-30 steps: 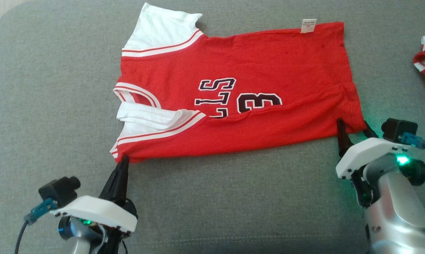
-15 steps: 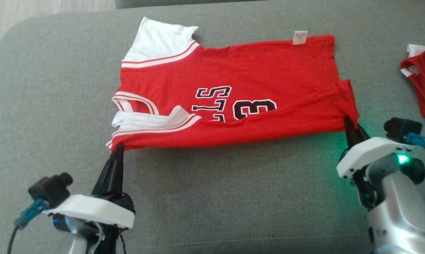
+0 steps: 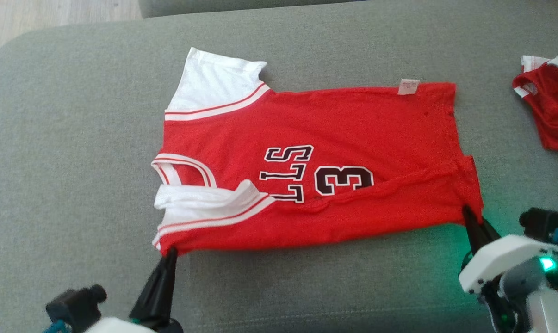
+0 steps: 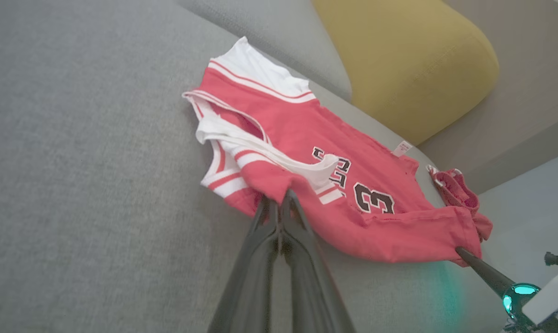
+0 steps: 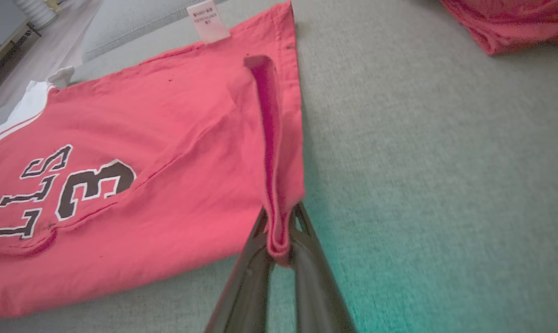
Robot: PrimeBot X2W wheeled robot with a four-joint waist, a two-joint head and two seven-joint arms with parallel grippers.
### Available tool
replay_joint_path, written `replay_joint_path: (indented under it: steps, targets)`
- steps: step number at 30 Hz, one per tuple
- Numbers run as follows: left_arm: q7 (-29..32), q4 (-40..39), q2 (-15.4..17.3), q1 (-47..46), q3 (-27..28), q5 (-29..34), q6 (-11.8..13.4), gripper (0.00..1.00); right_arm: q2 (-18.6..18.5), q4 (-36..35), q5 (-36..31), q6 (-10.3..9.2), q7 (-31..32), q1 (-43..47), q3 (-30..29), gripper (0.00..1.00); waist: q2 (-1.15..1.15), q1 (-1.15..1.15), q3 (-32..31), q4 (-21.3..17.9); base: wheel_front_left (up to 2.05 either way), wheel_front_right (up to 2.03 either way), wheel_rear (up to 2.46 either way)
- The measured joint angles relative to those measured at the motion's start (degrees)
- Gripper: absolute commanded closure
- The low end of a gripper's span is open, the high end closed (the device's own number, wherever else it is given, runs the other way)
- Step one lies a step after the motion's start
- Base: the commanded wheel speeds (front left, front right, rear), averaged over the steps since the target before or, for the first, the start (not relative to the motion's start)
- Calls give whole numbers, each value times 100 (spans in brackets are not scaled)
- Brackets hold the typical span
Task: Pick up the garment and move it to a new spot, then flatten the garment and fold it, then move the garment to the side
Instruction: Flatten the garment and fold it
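head: above, looking down | wrists: low, close | shared: garment [image 3: 306, 138]

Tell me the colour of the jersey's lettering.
Black, outlined in white, on the red garment; clearest in the head view.

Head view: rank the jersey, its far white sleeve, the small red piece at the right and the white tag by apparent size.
1. jersey
2-3. white sleeve and small red piece: they look about alike, and the piece is cut off by the picture's edge, so I won't rank them.
4. white tag
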Motion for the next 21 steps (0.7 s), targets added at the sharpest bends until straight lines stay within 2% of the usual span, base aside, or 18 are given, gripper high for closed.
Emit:
replay_joint_path:
  steps: [8, 9, 10, 11, 12, 13, 21]
  targets:
    - [44, 403, -69, 320, -112, -165, 49, 100, 157, -244, -79, 0, 103, 353, -191, 100, 0, 0, 71, -6, 0, 0, 0]
    - [42, 504, -70, 294, -107, -169, 49, 100, 171, -243, -116, 0, 97, 353, -203, 82, 0, 0, 77, -14, 0, 0, 0]
    - [32, 609, -70, 261, -94, -169, 46, 97, 188, -241, -138, 0, 80, 350, -213, 58, 0, 0, 81, -24, 0, 0, 0]
    - [-8, 679, -70, 227, -73, -169, 43, 55, 208, -241, -163, 0, 63, 350, -218, 27, 0, 0, 85, -38, 0, 0, 0]
    - [-41, 734, -70, 194, -42, -169, 37, 5, 223, -241, -161, 0, 62, 351, -224, 0, 0, 0, 91, -54, 0, 0, 0]
    - [-76, 779, -69, 160, -4, -169, 36, 0, 234, -242, -163, 0, 44, 351, -236, 0, 0, 0, 98, -68, 0, 0, 0]
    - [-148, 632, 220, -139, 237, -55, 41, 0, 243, -558, -344, 0, -212, 350, -391, 0, 0, 0, 209, -228, 0, 0, 0]
